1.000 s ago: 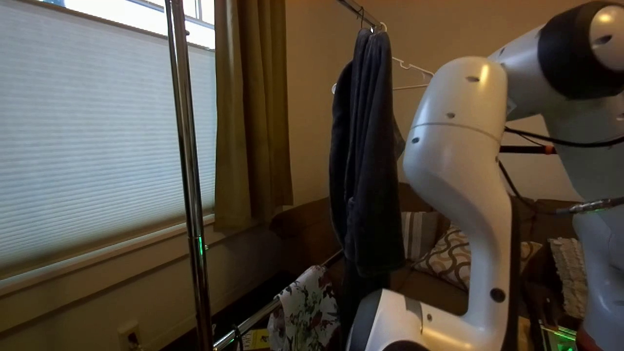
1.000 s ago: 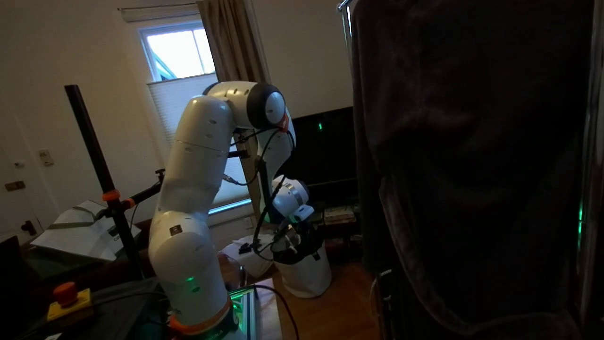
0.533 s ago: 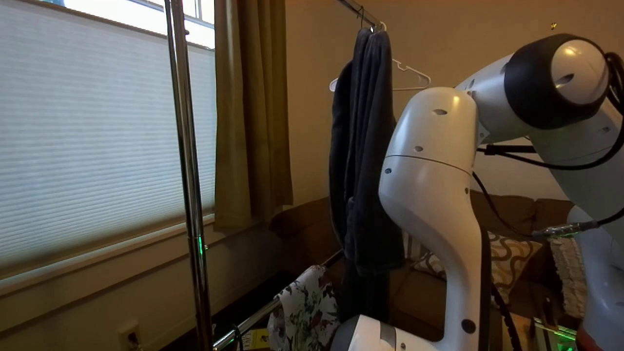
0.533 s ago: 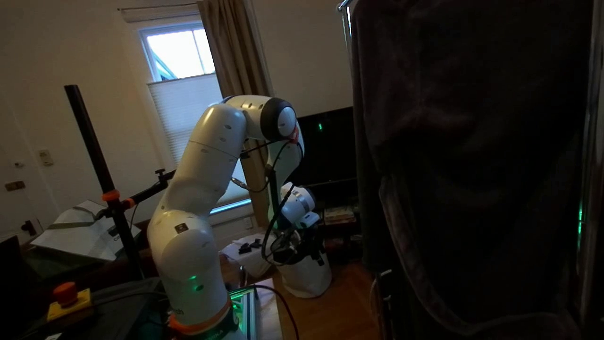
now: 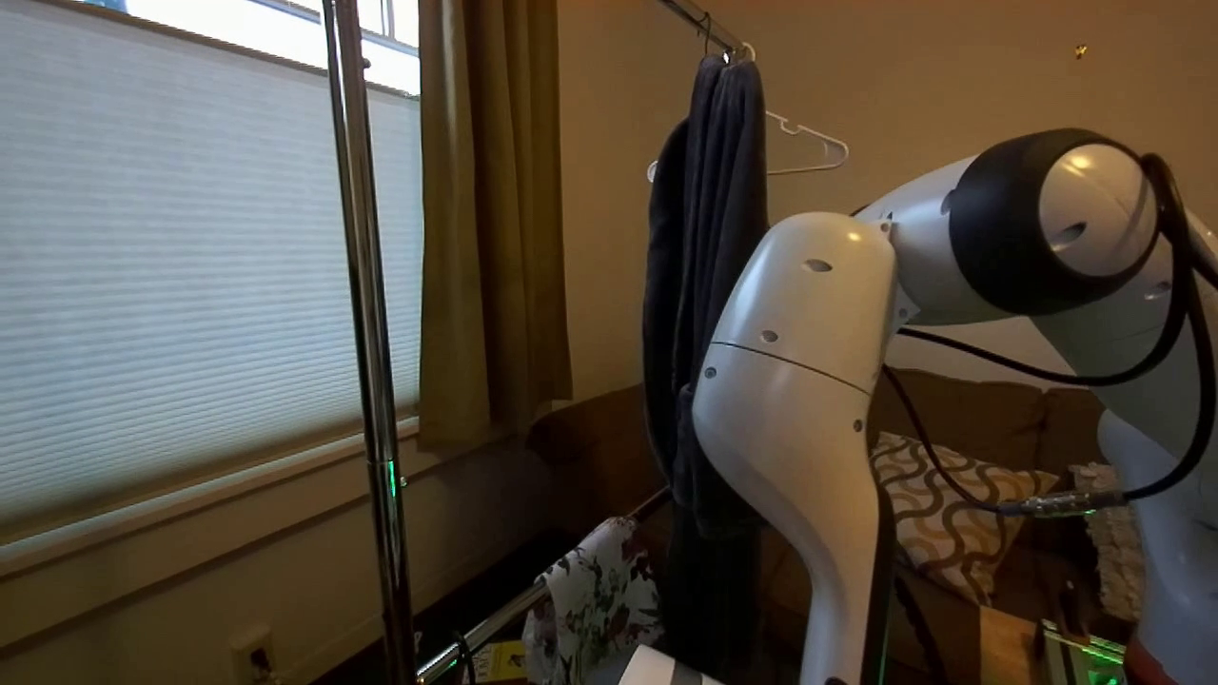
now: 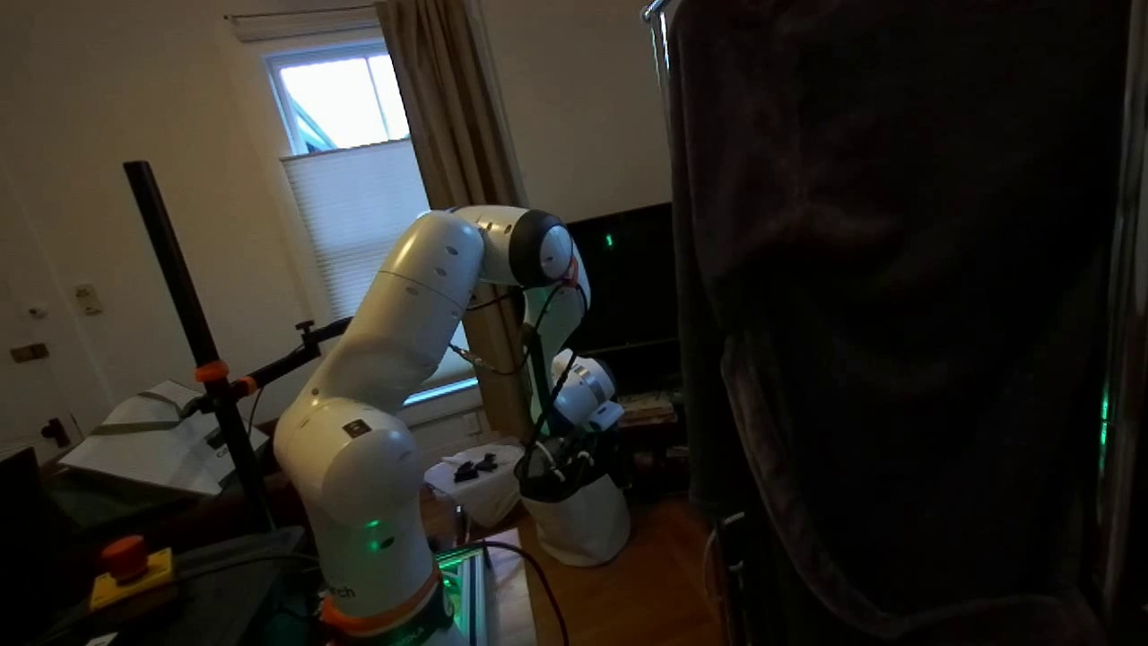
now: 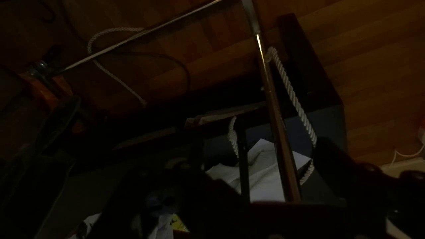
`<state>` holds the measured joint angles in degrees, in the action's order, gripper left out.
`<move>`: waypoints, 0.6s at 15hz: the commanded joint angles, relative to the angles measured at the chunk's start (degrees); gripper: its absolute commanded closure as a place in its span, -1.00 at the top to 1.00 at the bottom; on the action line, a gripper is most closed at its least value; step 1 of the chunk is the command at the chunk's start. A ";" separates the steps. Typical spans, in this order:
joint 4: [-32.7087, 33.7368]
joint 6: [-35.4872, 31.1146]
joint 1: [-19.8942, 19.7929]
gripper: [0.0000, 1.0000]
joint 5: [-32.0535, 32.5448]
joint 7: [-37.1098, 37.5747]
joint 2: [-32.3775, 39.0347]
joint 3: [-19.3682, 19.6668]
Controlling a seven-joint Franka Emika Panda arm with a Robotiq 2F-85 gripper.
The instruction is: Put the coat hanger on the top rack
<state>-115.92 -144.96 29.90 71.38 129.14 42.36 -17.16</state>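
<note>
The white coat hanger (image 5: 809, 152) hangs behind the dark garment (image 5: 709, 295) at the silver top rack (image 5: 699, 21). A pale hook shows on the rail, but I cannot tell for certain that it is the hanger's. In an exterior view the rack's end (image 6: 656, 11) shows above the dark cloth (image 6: 879, 314). My gripper (image 7: 259, 149) shows as two dark fingers spread apart in the wrist view, with nothing seen held between them. In an exterior view the gripper is a dark shape low over the white basket (image 6: 578, 529), well away from the rack.
A chrome upright pole (image 5: 366, 314) stands near the window. A floral cloth (image 5: 599, 599) hangs on a low bar. In the wrist view, a stand pole (image 7: 277, 132) and white rope (image 7: 295, 99) lie below the fingers. A sofa pillow (image 5: 961, 504) is behind the arm.
The arm has moved lower, leftward in an exterior view and rightward in an exterior view, with the gripper over the basket. The white hanger has swung slightly.
</note>
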 commanded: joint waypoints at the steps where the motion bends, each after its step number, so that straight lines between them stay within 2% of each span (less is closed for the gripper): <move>1: 3.32 2.51 1.29 0.19 -1.45 -0.18 2.66 1.24; 8: 5.35 3.53 0.97 -0.92 -3.31 -2.69 5.34 1.24; 9: 5.34 3.99 1.17 -0.99 -3.45 -2.71 5.23 1.34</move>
<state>-111.99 -142.83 29.92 70.02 127.82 46.28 -16.13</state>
